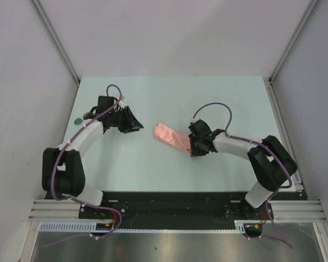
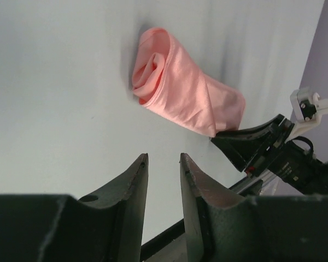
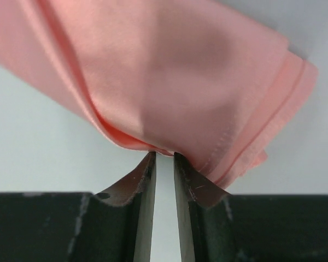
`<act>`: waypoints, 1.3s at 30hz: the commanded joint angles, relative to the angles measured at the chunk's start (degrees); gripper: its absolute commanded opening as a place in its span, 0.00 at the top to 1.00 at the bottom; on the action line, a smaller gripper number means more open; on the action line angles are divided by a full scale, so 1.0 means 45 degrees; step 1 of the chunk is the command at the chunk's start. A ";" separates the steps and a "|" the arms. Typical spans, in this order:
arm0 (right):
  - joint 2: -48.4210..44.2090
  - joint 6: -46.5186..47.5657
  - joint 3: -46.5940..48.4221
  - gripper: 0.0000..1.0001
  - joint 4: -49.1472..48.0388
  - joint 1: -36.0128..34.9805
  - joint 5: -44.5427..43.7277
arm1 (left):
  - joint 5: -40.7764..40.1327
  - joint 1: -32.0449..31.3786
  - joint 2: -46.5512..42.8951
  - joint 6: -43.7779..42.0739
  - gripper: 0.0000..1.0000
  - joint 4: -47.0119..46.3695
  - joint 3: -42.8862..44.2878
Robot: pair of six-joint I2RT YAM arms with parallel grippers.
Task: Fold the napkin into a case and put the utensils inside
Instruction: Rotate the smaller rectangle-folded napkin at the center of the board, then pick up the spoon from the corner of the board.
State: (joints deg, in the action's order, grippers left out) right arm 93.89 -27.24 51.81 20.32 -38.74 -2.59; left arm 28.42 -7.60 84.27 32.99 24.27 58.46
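Your right hand is barely parted at the edge of the napkin; whether it pinches cloth is unclear. A tug could unroll the folds. Left hand gapes empty.

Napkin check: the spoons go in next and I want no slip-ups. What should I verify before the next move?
1. Napkin folded into a pouch: ok.
2. Its end facing the left pincer gapes: ok.
3. Left pincer empty, jaws apart: ok.
4. Right pincer grips the napkin's edge: cannot tell; its tips touch it.
5. Spoons in hand: not ok; they lie beside the left arm, partly hidden.
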 commanded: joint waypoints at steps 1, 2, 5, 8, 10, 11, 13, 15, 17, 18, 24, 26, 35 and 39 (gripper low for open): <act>0.0718 0.0917 0.0497 0.75 0.0095 0.1242 -0.1163 | 0.1730 -0.0244 0.1290 0.0597 0.66 -0.1116 0.1227; 0.0834 0.1053 0.0711 0.75 -0.0041 0.1401 -0.1124 | 0.1750 -0.0594 0.1564 0.0656 0.67 -0.1194 0.1402; 0.0934 0.1171 0.1024 0.75 0.0017 0.1734 -0.0793 | 0.2022 -0.1200 0.2424 0.1221 0.67 -0.1662 0.1931; 0.0193 0.1074 0.0753 0.75 -0.0003 0.1695 -0.0286 | 0.2199 -0.1320 0.2991 0.1749 0.69 -0.1995 0.2087; -0.0528 0.0977 0.0304 0.75 -0.0061 0.1618 0.0378 | 0.1462 -0.1087 0.2779 0.1692 0.68 -0.1840 0.2049; -0.1421 0.0918 0.0129 0.73 -0.0139 0.1540 0.0941 | 0.1263 -0.0622 0.2603 0.1692 0.64 -0.1858 0.1971; -0.2285 0.0665 -0.0418 0.67 -0.0392 0.1539 0.1316 | 0.0408 0.0256 0.2194 0.1750 0.59 -0.1762 0.1678; -0.3380 0.0489 -0.0653 0.54 -0.0471 0.1558 0.1649 | -0.0279 0.0864 0.2133 0.1808 0.51 -0.1334 0.1697; -0.3985 0.0274 -0.0635 0.43 -0.0530 0.1597 0.1825 | -0.1367 0.1627 0.2463 0.1828 0.41 -0.0515 0.2201; -0.4124 0.0215 -0.0538 0.41 -0.0569 0.1597 0.1864 | -0.1723 0.1977 0.2774 0.1983 0.40 0.0146 0.2553; -0.3951 0.0253 0.0047 0.37 -0.0708 0.1597 0.2060 | -0.6271 0.2723 0.5353 0.2043 0.39 0.3804 0.6751; -0.3658 0.0390 0.0419 0.37 -0.0531 0.1598 0.2098 | -0.7368 0.2898 0.6368 0.2373 0.41 0.4759 0.8274; -0.4300 0.0741 -0.0009 0.37 -0.0316 0.1968 0.2216 | -1.0338 0.3016 0.8734 0.4345 0.47 0.6519 1.1403; -0.4847 0.1053 -0.0166 0.37 -0.0003 0.2456 0.2528 | -1.0828 0.3288 0.9298 0.4601 0.47 0.6500 1.1618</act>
State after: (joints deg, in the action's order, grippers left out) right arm 75.81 -24.71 51.37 19.38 -29.54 7.42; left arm -14.37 5.78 124.16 49.84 50.74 107.53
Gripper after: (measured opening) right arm 0.632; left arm 0.535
